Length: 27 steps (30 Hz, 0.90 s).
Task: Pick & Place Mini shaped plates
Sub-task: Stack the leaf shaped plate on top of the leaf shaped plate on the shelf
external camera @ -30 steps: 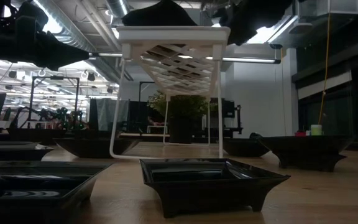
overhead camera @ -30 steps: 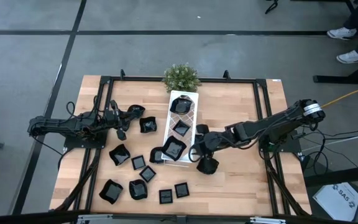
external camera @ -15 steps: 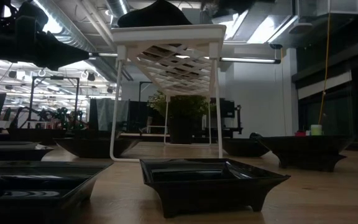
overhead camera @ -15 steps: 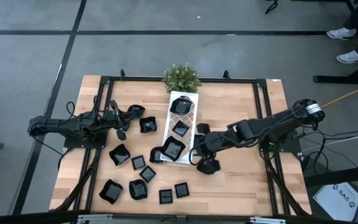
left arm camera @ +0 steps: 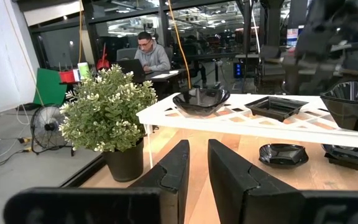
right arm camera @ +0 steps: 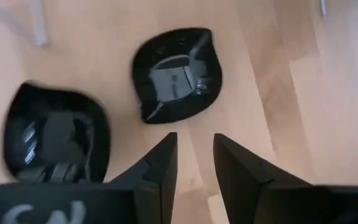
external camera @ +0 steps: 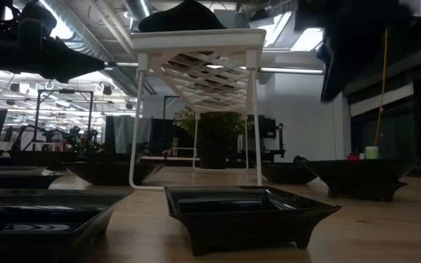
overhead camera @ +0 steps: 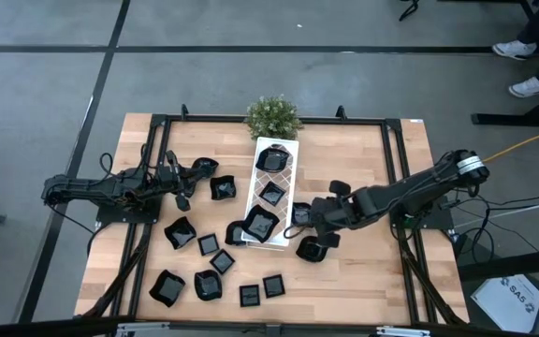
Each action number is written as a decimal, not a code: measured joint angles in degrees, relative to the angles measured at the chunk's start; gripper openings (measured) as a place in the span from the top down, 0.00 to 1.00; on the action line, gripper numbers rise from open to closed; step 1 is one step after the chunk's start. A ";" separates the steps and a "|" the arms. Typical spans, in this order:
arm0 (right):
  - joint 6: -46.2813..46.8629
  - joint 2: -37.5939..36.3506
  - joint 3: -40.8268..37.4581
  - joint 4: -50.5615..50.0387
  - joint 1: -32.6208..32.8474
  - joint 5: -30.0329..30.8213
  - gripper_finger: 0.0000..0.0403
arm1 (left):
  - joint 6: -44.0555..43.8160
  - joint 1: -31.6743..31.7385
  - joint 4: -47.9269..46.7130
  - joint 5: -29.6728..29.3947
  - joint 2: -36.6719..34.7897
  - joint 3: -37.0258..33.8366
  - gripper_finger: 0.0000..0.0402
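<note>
On the white tray (overhead camera: 291, 176) at the table's centre I count three mini shaped plates (overhead camera: 262, 222) — one at its 12 o'clock end, one in the middle, a larger one at its 6 o'clock end, with another dish overlapping the tray's 7 o'clock corner. That much looks done; roughly a dozen black dishes are left on the wood around 7 and 8 o'clock, plus two just right of the tray.

My right gripper (overhead camera: 323, 227) hovers over those two at 4 o'clock of the tray — fingers parted, nothing between them, a leaf-shaped dish (right arm camera: 177, 74) just ahead of the tips. Compared with a second ago, it has slid away from the tray's edge toward 3 o'clock.

My left gripper (overhead camera: 182, 192) waits at 9 o'clock, unmoved, fingers nearly together on nothing.
</note>
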 joint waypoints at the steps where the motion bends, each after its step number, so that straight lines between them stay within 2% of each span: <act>1: 2.11 0.00 -1.66 1.40 -0.15 0.39 0.74 | 0.00 0.00 -0.02 0.01 0.00 0.00 0.87; 10: 13.56 -0.07 -13.24 18.44 -0.16 0.66 0.74 | 0.00 0.00 -0.02 -0.01 0.00 0.00 0.87; 14: 18.15 -0.43 -18.02 22.92 -0.49 1.27 0.74 | 0.00 0.00 -0.02 -0.01 0.00 0.00 0.87; 27: 29.92 -7.49 -33.67 42.04 -1.29 2.15 0.74 | -0.01 0.00 -0.02 -0.01 0.00 0.00 0.87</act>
